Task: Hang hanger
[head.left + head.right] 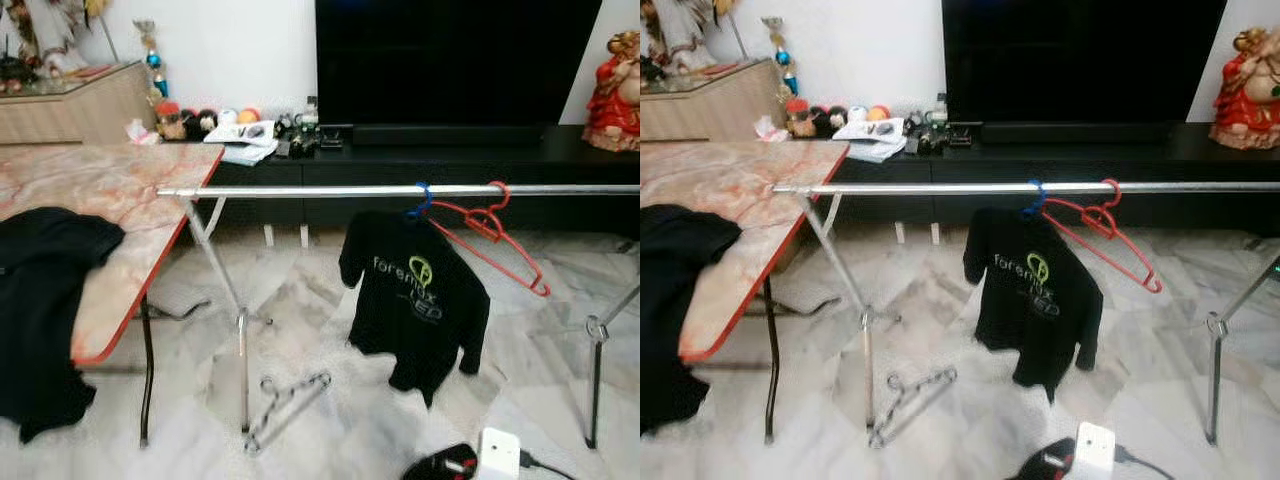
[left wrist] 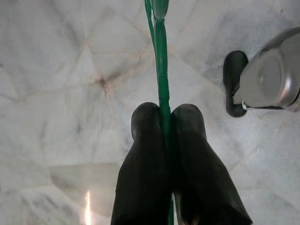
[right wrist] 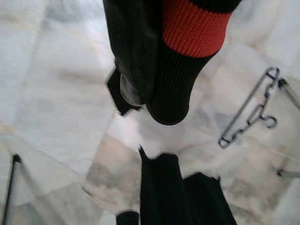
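My left gripper (image 2: 164, 112) is shut on the thin rod of a green hanger (image 2: 161, 61), held over the marble floor. A silver rail (image 1: 300, 190) of a drying rack crosses the room ahead. On it hang a black T-shirt (image 1: 415, 300) on a blue hook (image 1: 423, 198) and, beside it, a bare red hanger (image 1: 490, 235). A grey wire hanger (image 1: 285, 400) lies on the floor under the rail. My right gripper (image 3: 150, 101), one finger banded in red, points at the floor with its fingers together and nothing visibly between them.
A marble-topped table (image 1: 100, 180) with a black garment (image 1: 40, 300) draped over its edge stands at the left. The rack's legs (image 1: 242, 350) stand on the floor. A black TV console (image 1: 450, 150) runs behind. A white box with a cable (image 1: 497, 455) sits on my right gripper.
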You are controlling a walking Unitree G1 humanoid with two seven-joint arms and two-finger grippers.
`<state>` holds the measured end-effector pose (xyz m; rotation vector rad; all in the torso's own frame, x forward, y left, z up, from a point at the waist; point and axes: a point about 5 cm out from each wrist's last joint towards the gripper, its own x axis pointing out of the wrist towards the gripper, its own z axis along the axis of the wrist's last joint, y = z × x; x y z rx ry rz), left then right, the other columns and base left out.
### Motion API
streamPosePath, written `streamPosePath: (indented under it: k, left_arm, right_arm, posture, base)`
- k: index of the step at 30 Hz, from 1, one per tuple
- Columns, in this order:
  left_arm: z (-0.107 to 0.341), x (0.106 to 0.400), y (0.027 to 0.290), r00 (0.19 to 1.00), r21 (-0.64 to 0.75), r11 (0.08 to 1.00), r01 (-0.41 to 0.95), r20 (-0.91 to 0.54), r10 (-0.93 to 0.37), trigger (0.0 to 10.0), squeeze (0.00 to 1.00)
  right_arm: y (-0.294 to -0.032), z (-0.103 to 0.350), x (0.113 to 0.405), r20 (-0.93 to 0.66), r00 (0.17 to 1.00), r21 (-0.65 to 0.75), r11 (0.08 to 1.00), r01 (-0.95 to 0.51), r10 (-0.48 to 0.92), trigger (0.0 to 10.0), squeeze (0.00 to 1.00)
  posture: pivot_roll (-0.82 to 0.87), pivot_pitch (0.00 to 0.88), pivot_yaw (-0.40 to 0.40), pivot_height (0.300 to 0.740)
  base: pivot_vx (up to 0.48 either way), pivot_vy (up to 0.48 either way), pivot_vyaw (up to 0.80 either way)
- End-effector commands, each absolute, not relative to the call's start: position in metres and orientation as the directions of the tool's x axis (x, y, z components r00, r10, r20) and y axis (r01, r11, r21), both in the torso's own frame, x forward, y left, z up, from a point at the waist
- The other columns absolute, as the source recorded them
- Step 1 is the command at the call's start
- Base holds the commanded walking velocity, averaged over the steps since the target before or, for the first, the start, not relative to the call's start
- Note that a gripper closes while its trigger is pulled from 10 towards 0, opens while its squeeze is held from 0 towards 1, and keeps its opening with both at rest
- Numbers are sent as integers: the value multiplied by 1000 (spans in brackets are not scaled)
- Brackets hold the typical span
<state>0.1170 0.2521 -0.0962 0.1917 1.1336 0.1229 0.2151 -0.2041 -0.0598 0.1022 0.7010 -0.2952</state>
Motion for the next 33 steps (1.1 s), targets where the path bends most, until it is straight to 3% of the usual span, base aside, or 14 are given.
streamPosePath:
  k: [1, 14, 33]
  left_arm:
    - [-96, 112, 258, 411, 224, 975, -8, -888, 207, 10000, 0]
    - [-98, 106, 257, 411, 216, 976, -20, -888, 205, 10000, 0]
    - [-98, 121, 242, 436, 202, 979, -16, -880, 189, 10000, 0]
  right_arm:
    - [-199, -56, 221, -627, 745, 17, 952, 306, -228, 10000, 0]
    - [-201, -55, 223, -623, 745, 22, 947, 320, -238, 10000, 0]
    - [-201, -54, 224, -617, 750, 32, 945, 325, -237, 10000, 0]
  posture:
    - [61, 0, 16, 740]
    - [69, 0, 8, 740]
    - [70, 0, 7, 740]
  base:
    - [-277, 0, 0]
    - [-279, 0, 0]
    - [-281, 0, 0]
